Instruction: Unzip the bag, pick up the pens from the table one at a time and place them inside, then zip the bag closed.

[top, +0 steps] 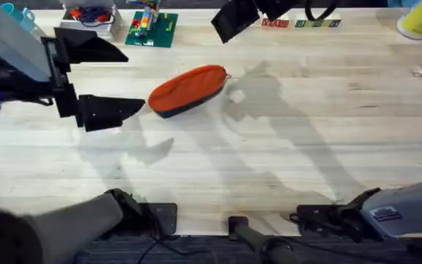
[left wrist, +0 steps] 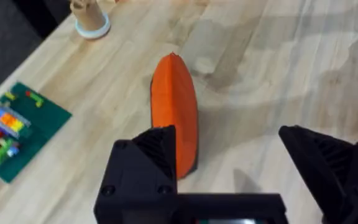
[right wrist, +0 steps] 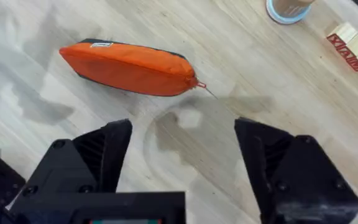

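The orange bag lies zipped shut on the table, its zipper pull at the right end. The pens are out of view. My left gripper hangs open just left of the bag, raised above the table; in the left wrist view its gripper stands over the near end of the bag. My right gripper is open and high, with nothing between its fingers, looking down on the bag and its pull.
A green brick plate and a white box stand at the back left. Lettered wooden blocks and a yellow object sit at the back right. A cup stands beyond the bag.
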Available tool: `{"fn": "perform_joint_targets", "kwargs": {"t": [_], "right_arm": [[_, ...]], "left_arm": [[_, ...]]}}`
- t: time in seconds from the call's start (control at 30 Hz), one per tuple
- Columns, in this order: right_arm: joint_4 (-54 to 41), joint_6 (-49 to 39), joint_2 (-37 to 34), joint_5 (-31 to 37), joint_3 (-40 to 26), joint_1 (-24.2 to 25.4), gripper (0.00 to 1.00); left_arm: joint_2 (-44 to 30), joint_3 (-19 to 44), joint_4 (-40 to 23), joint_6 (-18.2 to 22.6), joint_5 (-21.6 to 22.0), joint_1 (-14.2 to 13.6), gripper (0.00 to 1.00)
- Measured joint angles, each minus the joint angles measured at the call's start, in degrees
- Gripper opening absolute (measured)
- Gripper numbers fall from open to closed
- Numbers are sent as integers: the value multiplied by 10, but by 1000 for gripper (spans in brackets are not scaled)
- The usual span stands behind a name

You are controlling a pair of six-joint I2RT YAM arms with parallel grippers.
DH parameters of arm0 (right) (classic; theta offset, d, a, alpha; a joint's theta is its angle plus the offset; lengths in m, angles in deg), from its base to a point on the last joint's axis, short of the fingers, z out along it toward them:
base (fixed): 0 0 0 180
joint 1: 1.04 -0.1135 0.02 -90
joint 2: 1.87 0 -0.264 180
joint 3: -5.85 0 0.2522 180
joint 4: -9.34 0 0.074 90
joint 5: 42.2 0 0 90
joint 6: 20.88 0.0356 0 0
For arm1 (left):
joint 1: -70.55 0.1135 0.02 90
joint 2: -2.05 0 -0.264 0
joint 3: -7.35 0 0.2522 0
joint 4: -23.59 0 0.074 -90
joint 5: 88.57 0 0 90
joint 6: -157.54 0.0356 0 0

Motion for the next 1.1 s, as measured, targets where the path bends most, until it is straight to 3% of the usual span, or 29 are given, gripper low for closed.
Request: {"fn": "perform_joint_targets", "kwargs": {"t": [0.33,0.7,0.83,1.1], "right_arm": [[0,-15,0,0,0,0,997],[0,-17,0,0,0,0,998],[-1,-17,0,0,0,0,998],[-30,-17,0,-2,0,0,998]], "left_arm": [[128,0,17,-280,77,0,998],[195,0,13,-557,102,0,999],[195,0,14,-612,104,0,998],[195,0,16,-645,125,0,997]]}}
